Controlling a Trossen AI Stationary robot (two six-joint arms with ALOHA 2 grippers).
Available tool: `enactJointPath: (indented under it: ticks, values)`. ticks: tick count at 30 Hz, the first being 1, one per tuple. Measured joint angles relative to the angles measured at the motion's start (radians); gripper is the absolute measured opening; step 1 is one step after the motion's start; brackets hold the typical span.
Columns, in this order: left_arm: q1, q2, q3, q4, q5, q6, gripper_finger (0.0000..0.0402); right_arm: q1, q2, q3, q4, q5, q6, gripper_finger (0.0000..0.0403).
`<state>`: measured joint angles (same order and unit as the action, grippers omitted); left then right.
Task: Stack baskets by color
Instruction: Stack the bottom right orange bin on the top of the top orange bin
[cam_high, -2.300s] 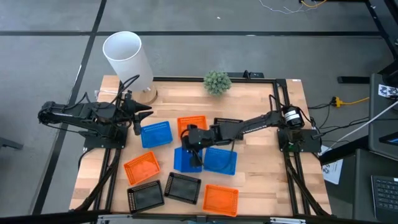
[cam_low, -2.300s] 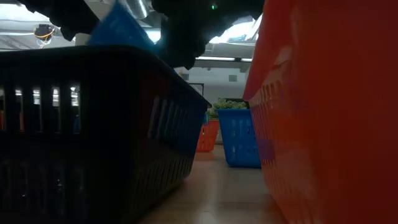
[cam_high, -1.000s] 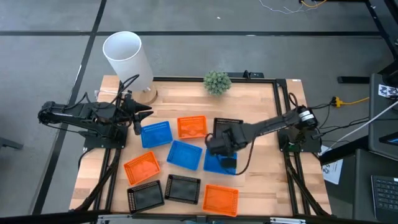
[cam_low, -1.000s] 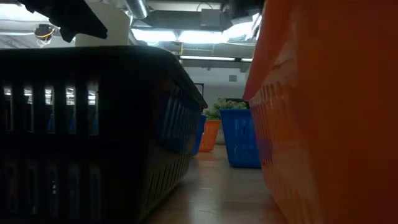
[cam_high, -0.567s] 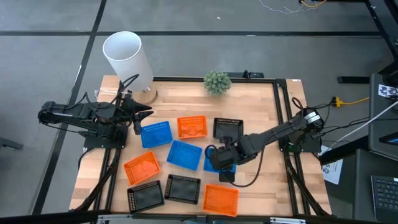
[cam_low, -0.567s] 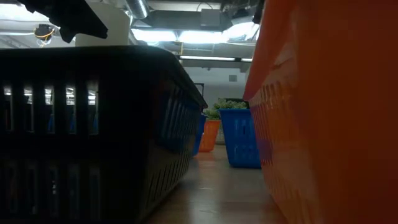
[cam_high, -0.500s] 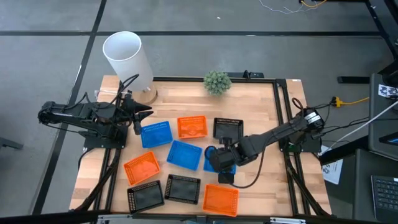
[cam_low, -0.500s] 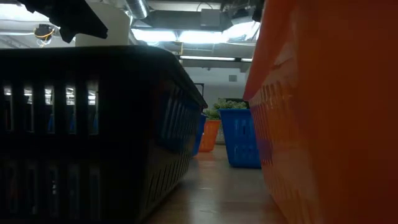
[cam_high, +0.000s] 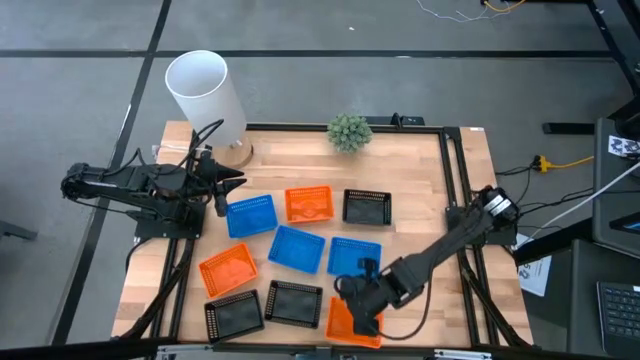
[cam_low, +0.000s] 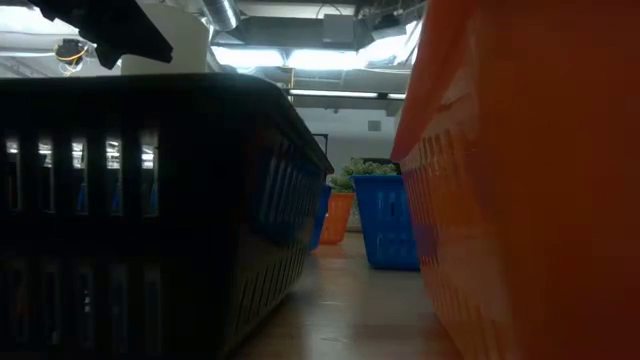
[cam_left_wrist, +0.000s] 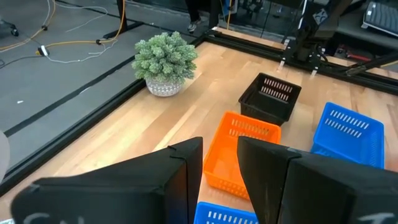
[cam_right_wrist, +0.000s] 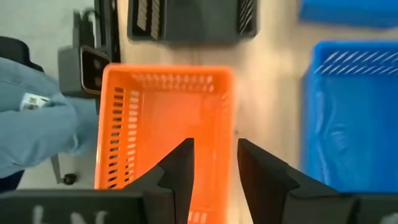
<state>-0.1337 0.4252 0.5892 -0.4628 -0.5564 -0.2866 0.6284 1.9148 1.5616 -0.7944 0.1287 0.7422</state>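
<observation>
Claw on my right arm (cam_high: 362, 318) hangs with fingers parted, gripping nothing, right above the front-edge orange basket (cam_high: 352, 320) — one basket wall sits below its fingers. Left gripper (cam_high: 232, 180) waits spread too, beside the back-left blue basket (cam_high: 250, 215).

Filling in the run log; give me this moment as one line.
right tool: open, over front orange basket | left tool: waiting at table's left | baskets: none stacked yet
</observation>
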Motion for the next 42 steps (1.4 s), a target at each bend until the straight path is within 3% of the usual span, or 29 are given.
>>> enactJointPath:
  ticks: [6, 11, 34, 36, 39, 42]
  values:
    - [0.000, 0.000, 0.000, -0.001, 0.000, 0.000, 0.0092, 0.044, 0.052, 0.000, 0.013, 0.009, 0.041, 0.0121]
    - [0.000, 0.000, 0.000, -0.001, 0.000, 0.000, 0.0092, 0.047, 0.058, 0.000, 0.010, 0.087, 0.041, 0.0121]
    - [0.000, 0.000, 0.000, -0.001, 0.000, 0.000, 0.0092, 0.050, 0.188, 0.000, -0.012, 0.101, 0.042, 0.0120]
    - [0.000, 0.000, 0.000, -0.001, 0.000, 0.000, 0.0092, 0.050, 0.209, -0.001, 0.035, 0.106, 0.030, 0.0103]
    - [0.000, 0.000, 0.000, -0.001, 0.000, 0.001, 0.0092, 0.049, 0.211, 0.004, 0.139, 0.074, -0.090, 0.0029]
    - [0.000, 0.000, 0.000, -0.001, 0.000, 0.001, 0.0092, 0.041, 0.199, 0.054, 0.079, 0.072, -0.141, 0.0008]
